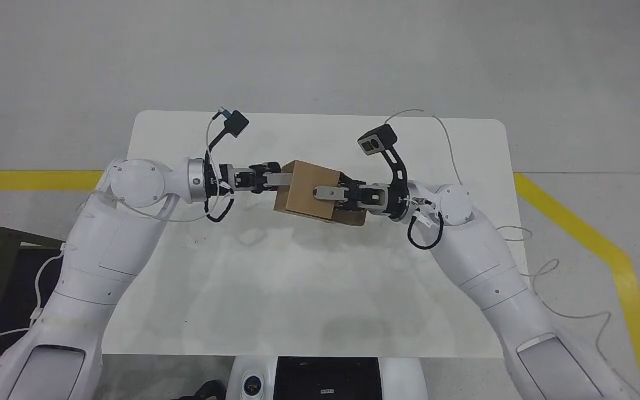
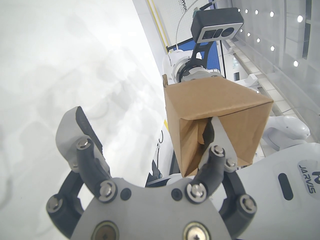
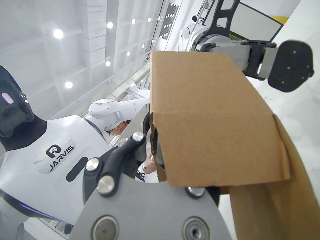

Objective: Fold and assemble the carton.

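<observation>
A brown carton [image 1: 300, 197] hangs above the middle of the white table, between my two arms. In the left wrist view, one end of the carton [image 2: 215, 96] is open with its flaps folded inward. My left gripper [image 2: 146, 114] is open wide: one finger [image 2: 220, 136] sits inside that open end and the other padded finger [image 2: 83, 126] stands clear of the carton. My right gripper [image 1: 330, 192] is shut on the carton's wall from the opposite end. One of its fingers [image 3: 139, 126] lies along the cardboard [image 3: 205, 116]; the other is hidden behind it.
The white table [image 1: 320, 300] spreads wide below and in front of the carton. Yellow floor tape [image 1: 40, 180] runs past both sides. Thin cables [image 1: 445, 130] loop near the right arm. The left gripper's black pad [image 3: 290, 66] shows beyond the carton.
</observation>
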